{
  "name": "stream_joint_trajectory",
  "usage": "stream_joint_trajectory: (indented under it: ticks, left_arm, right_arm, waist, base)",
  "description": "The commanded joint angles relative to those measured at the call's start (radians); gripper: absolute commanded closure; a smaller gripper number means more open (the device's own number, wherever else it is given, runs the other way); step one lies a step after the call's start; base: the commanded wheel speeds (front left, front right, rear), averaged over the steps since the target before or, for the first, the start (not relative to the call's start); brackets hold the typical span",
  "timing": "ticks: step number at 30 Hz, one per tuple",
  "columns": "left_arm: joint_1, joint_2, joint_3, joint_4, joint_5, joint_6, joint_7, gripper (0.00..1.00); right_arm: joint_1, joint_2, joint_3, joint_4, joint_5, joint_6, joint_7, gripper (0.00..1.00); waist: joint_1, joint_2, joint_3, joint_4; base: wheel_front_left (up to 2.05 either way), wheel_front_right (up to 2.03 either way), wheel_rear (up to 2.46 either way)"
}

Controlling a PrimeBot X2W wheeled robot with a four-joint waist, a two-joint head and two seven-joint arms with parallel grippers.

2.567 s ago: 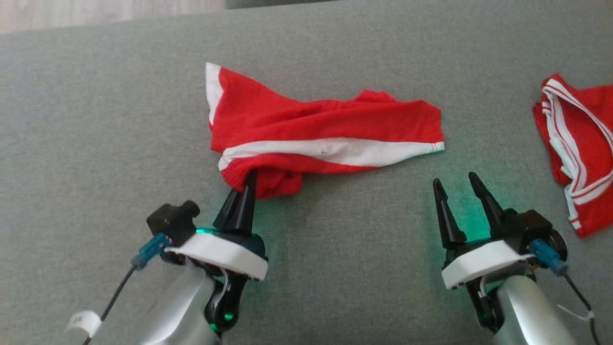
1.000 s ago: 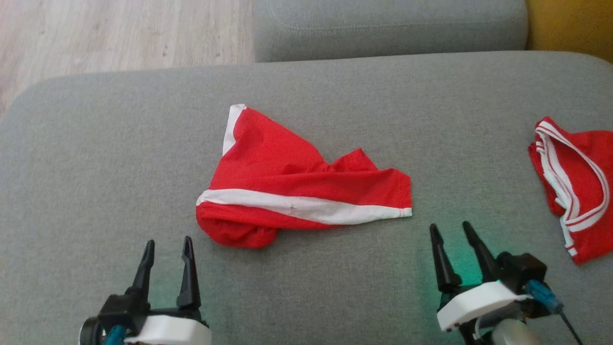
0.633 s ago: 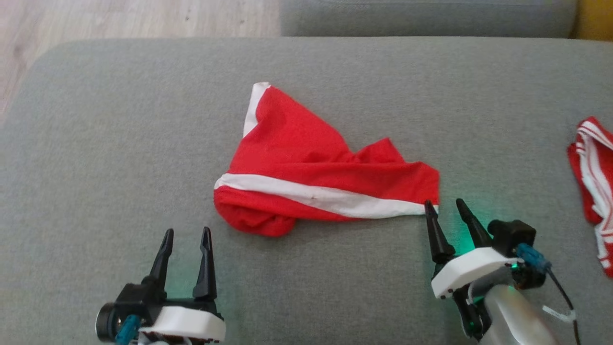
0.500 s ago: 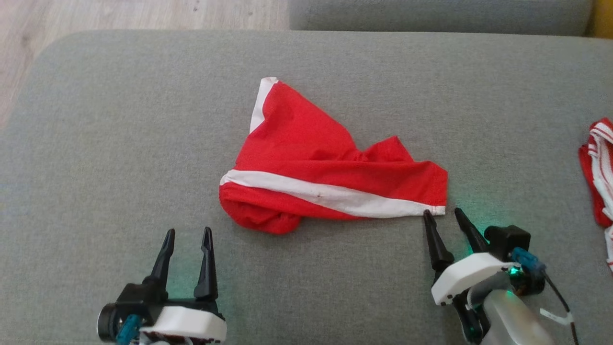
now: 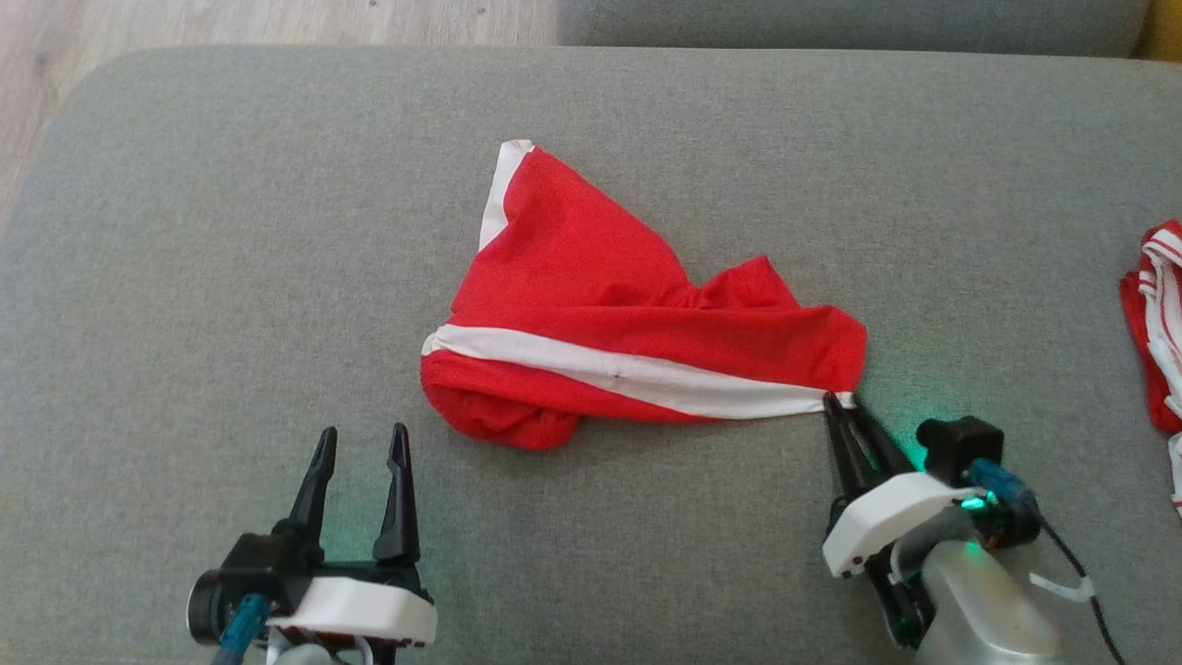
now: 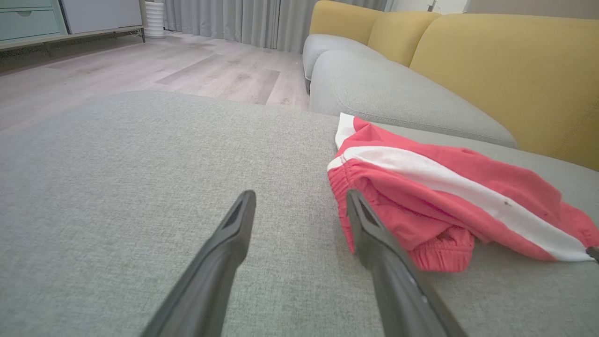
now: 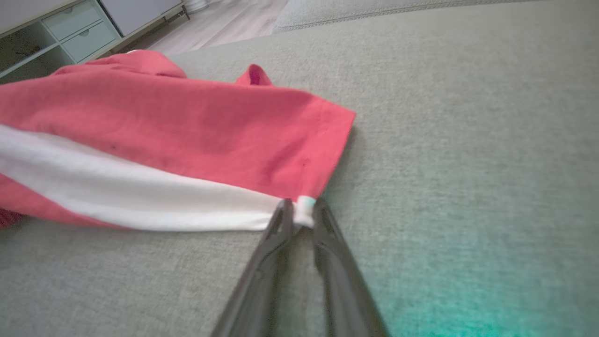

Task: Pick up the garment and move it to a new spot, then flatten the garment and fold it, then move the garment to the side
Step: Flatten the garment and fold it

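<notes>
The garment (image 5: 609,323) is a pair of red shorts with a white side stripe, lying crumpled on the grey sofa cushion (image 5: 231,231). My right gripper (image 5: 840,402) is at its lower right corner, and its fingers pinch the white hem corner (image 7: 304,213) of the garment (image 7: 187,135). My left gripper (image 5: 360,443) hovers open above the cushion, a little below and left of the bunched waistband end. In the left wrist view the open fingers (image 6: 374,238) point past the waistband of the garment (image 6: 421,196), with nothing between them.
A second red garment with white stripes (image 5: 1154,323) lies at the right edge of the cushion. Wooden floor (image 5: 231,23) lies beyond the cushion's far left edge. A yellow sofa back (image 6: 505,70) rises behind.
My right gripper has moved down to the garment's lower right corner and shut on the white hem. The left gripper has opened and moved sideways. The camera has shifted a little.
</notes>
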Motion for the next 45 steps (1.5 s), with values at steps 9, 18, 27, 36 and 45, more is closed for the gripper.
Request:
stream_joint_trajectory:
  ticks: [9,18,27,36,45]
  left_arm:
    - [-0.031,0.0,0.031,-0.034,-0.023,-0.012,-0.01,0.0]
    - [-0.052,0.0,-0.07,-0.041,-0.131,-0.081,-0.01,0.0]
    - [-0.193,0.028,-0.308,0.06,-0.316,-0.089,-0.008,0.0]
    - [-0.256,0.112,-0.495,0.119,-0.539,-0.089,0.006,0.0]
    - [-0.243,0.135,-0.578,0.133,-0.592,-0.089,-0.006,0.0]
  right_arm:
    - [0.065,0.006,-0.106,-0.028,-0.04,0.003,0.009,1.0]
    - [0.121,-0.016,-0.212,-0.195,-0.076,0.003,0.009,1.0]
    - [0.134,-0.001,-0.197,-0.219,-0.084,0.003,0.009,1.0]
    - [0.136,0.007,-0.203,-0.219,-0.077,0.003,0.009,1.0]
    - [0.142,0.01,-0.213,-0.216,-0.078,0.003,0.009,1.0]
  waist:
    - [-0.0001,-0.0001,-0.024,-0.023]
    - [-0.0001,-0.0001,-0.034,-0.07]
    - [-0.0001,-0.0001,-0.028,-0.083]
    - [-0.0001,-0.0001,-0.024,-0.081]
    - [-0.0001,-0.0001,-0.027,-0.065]
  base:
    - [0.0,0.0,0.0]
    - [0.0,0.0,0.0]
    - [0.0,0.0,0.0]
    - [0.0,0.0,0.0]
    - [0.0,0.0,0.0]
